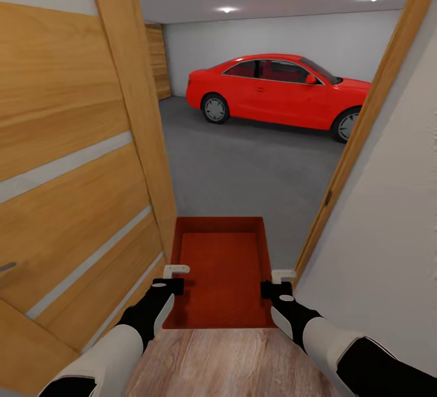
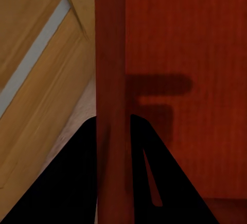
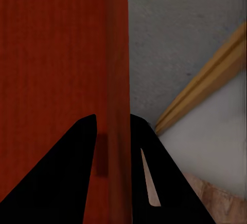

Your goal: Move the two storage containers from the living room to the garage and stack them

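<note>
You can make out one storage container point(image 1: 221, 269) here, an orange-red topless box carried lengthwise ahead of you. Its near end is cut by your forearms, and its far end hangs over the grey garage floor point(image 1: 255, 166) past the doorway. Whether its underside touches anything you cannot tell. In both wrist views the lower part of the wall shows between the black finger silhouettes that straddle it.

To your left stands an open wooden door point(image 1: 73, 142) with pale inset stripes, very near the box's left wall. To your right, the wooden door frame point(image 1: 358, 136) and a white wall point(image 1: 388, 215) crowd the other side, so the box sits between the two with little room. Light wood planks point(image 1: 212, 360) lie under your arms. Ahead in the garage a red car point(image 1: 279, 90) is parked well apart from the box, its front end cut off by the frame, with pale grey walls behind and ceiling lights above.

Your left hand point(image 1: 172, 279) is clenched on the box's left long wall, one finger point(image 2: 72, 178) outside and one inside. Your right hand point(image 1: 278, 283) is clamped the same way on the right long wall, with a finger point(image 3: 170, 183) on the outer face.
</note>
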Available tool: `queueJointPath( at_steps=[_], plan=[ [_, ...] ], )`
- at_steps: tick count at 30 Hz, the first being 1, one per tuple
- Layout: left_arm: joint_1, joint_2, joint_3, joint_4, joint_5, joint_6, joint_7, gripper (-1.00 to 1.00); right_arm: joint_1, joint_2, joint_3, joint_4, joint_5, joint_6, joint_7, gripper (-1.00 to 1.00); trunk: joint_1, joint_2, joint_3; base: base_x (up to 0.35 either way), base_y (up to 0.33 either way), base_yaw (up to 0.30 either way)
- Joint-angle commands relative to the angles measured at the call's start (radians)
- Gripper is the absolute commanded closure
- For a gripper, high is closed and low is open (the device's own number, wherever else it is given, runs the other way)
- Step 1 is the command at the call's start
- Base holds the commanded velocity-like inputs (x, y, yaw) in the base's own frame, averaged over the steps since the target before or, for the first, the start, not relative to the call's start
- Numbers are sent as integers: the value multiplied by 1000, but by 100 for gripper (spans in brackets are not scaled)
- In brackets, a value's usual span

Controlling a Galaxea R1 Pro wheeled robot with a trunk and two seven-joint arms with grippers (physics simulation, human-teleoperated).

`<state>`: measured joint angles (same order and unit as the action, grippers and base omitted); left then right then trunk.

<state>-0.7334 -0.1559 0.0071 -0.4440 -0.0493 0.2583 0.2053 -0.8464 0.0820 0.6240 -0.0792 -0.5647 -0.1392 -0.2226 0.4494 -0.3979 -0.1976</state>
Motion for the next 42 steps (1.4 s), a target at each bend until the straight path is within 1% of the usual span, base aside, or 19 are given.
queueJointPath(
  at_steps=[1, 8, 23, 28, 42],
  plan=[
    [0, 1, -13, 54, 11, 10, 8, 100, -2, -2, -10, -2, 6, -5, -6, 100, 1, -2, -2, 0, 0, -138],
    [0, 1, -13, 54, 12, 10, 8, 100, -2, -2, -10, -2, 6, -5, -6, 100, 1, -2, -2, 20, 45, -72],
    [0, 1, -13, 54, 11, 10, 8, 100, -2, -2, -10, -2, 7, -5, -6, 100, 1, -2, -2, 159, 260, -10],
    [0, 1, -13, 54, 11, 10, 8, 100, -2, -1, -10, -2, 5, -5, -6, 100, 1, -2, -2, 99, 127, -205],
    [0, 1, -13, 54, 11, 10, 8, 100, -2, -2, -10, -2, 6, -4, -6, 100, 1, -2, -2, 6, 7, -272]
  ],
)
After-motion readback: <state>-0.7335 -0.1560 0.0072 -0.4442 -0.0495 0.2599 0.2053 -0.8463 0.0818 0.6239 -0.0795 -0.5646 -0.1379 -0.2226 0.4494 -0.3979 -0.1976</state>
